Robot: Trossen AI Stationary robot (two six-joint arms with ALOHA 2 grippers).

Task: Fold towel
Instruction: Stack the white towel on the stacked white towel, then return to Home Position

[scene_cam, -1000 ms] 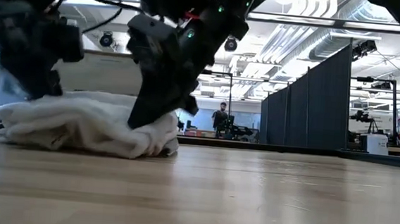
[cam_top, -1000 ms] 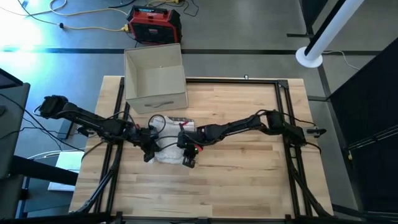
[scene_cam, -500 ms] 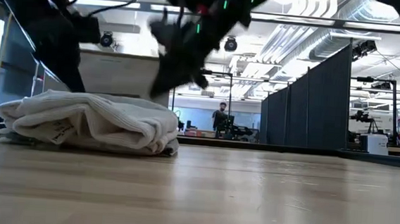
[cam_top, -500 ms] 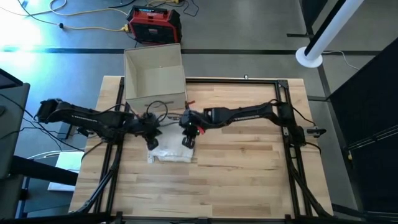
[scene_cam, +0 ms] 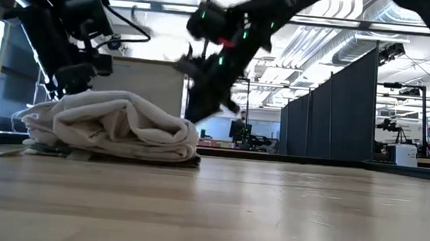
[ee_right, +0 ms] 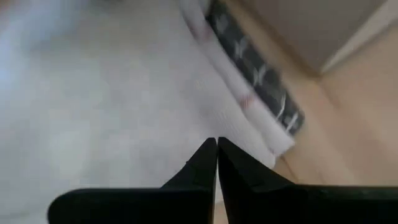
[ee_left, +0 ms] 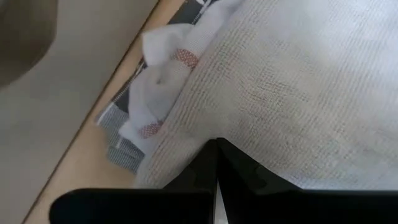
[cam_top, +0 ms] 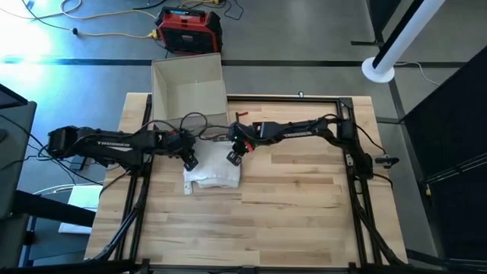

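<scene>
With the white towel (cam_top: 213, 171) bunched in a thick pile left of the frame's centre, I hold my left pincer (cam_top: 189, 160) and right pincer (cam_top: 234, 156) pressed closed and empty (nothing pinched) over its upper corners, probably to reach its edge.

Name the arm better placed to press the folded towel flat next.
Probably either, slightly the right. The right gripper hangs over the towel's far edge, fingers shut and empty; the left gripper sits at its far left corner, also shut.
</scene>
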